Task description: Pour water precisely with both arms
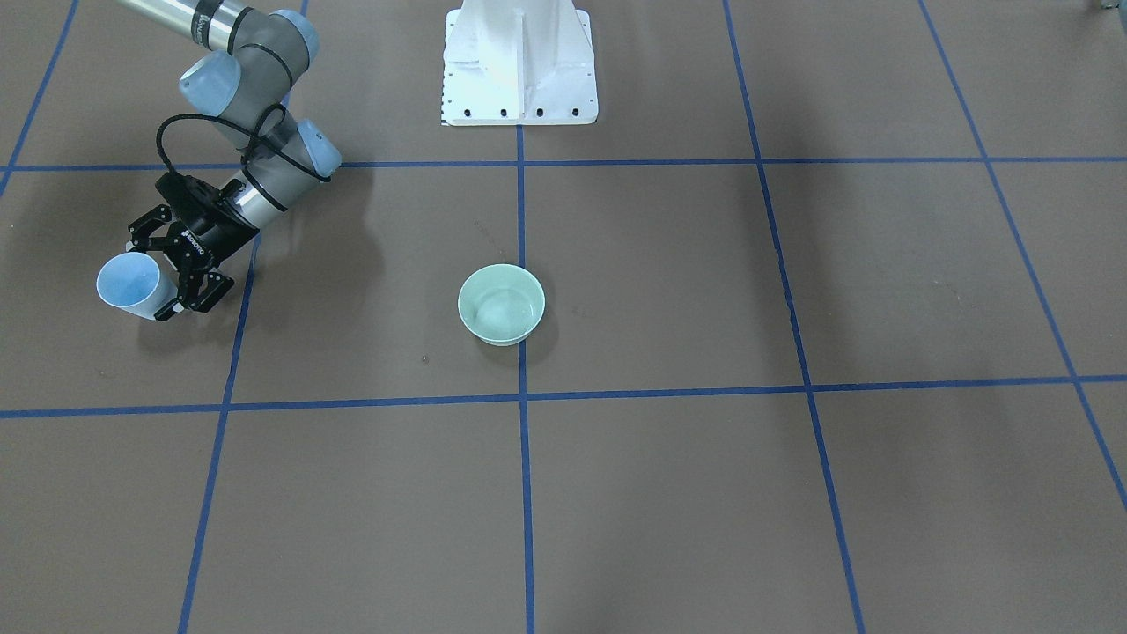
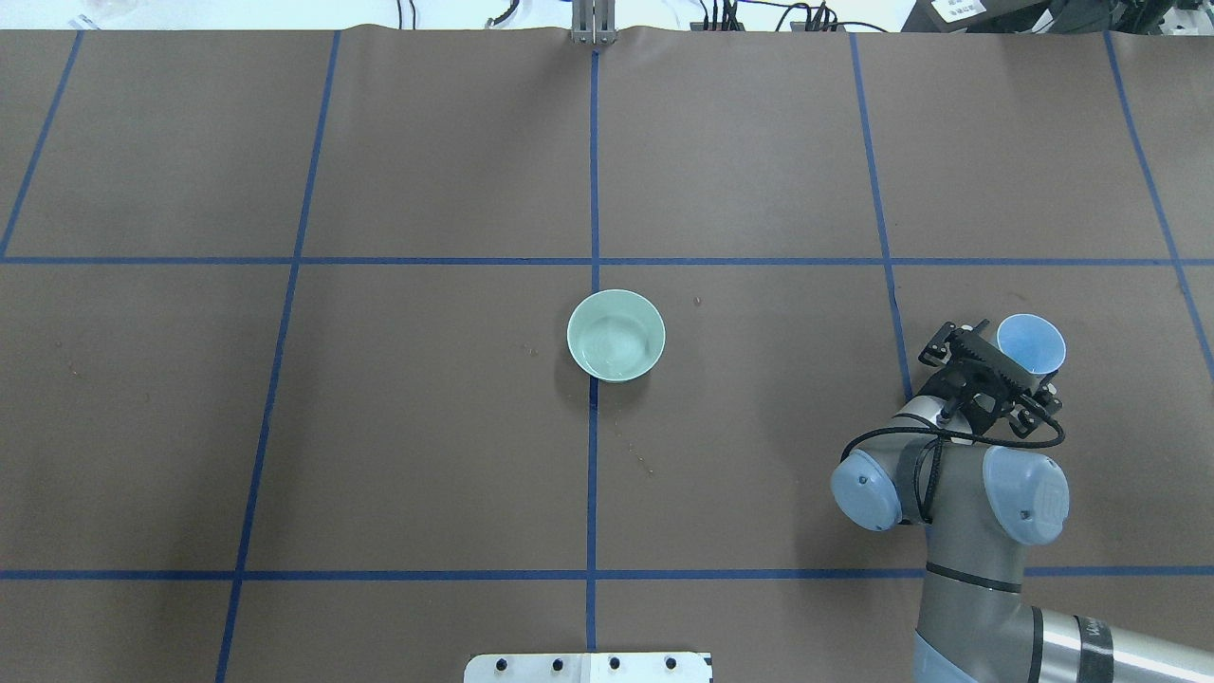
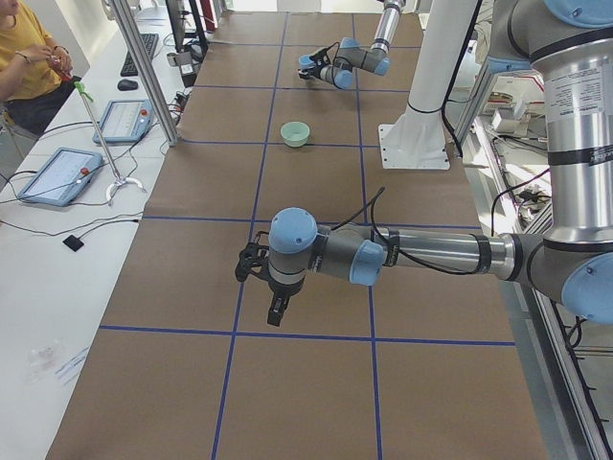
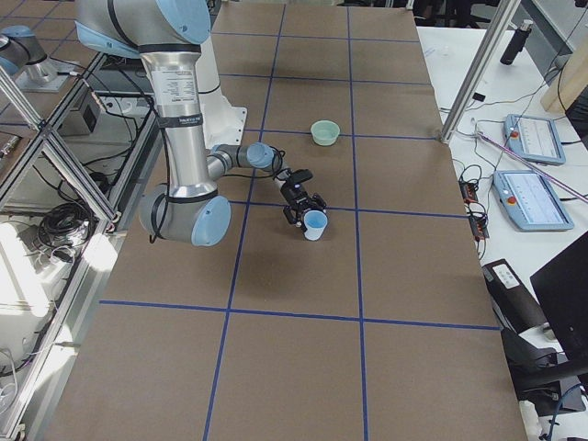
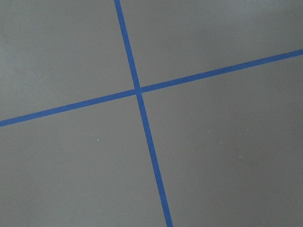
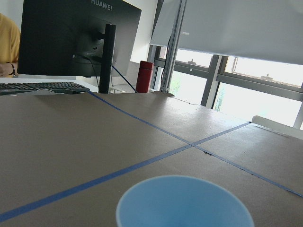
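Right tool [image 1: 150,277] is open around blue cup [image 1: 126,282] mid-wall, near surface [image 1: 616,493] right edge; likely light, thin, crushable, so squeeze gently; left tool [image 3: 261,287]: cannot tell.

Light blue cup [image 1: 129,282], mint-green bowl [image 1: 501,304], brown table [image 1: 792,493] gridded with blue tape [image 1: 526,493]
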Robot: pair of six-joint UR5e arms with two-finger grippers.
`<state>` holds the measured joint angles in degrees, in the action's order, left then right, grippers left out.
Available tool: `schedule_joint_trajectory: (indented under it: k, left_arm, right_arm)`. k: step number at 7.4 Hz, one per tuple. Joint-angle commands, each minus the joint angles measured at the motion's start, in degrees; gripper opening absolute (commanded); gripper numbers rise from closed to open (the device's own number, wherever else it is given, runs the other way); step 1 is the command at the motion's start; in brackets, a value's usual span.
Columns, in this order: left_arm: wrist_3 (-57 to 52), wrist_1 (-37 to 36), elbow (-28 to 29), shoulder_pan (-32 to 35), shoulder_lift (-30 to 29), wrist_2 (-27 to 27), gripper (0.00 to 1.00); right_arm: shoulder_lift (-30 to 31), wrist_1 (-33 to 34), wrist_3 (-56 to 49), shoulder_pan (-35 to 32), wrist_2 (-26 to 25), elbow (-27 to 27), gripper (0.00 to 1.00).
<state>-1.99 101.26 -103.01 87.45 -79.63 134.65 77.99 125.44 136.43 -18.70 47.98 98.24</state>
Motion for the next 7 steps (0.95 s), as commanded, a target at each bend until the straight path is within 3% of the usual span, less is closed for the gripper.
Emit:
schedule_joint_trajectory:
  k: [1,2,4,5,7]
  left_arm:
    - [0.0,0.1,0.0,0.0,0.0,0.0,0.99]
    - [0.0,0.1,0.0,0.0,0.0,0.0,0.99]
    - [0.0,0.1,0.0,0.0,0.0,0.0,0.99]
    - [0.0,0.1,0.0,0.0,0.0,0.0,0.99]
    - [0.1,0.0,0.0,0.0,0.0,0.0,0.99]
  right_arm:
    - [0.2,0.1,0.2,-0.1,0.1,-0.4,0.98]
    - [0.3,0.2,0.8,-0.2,-0.1,-0.4,0.84]
    - [1.2,0.2,0.9,-0.5,-0.3,-0.2,0.12]
    - [1.5,0.2,0.9,-1.1,-0.5,0.2,0.00]
    - [1.4,0.2,0.2,-2.3,-1.9,0.8,0.00]
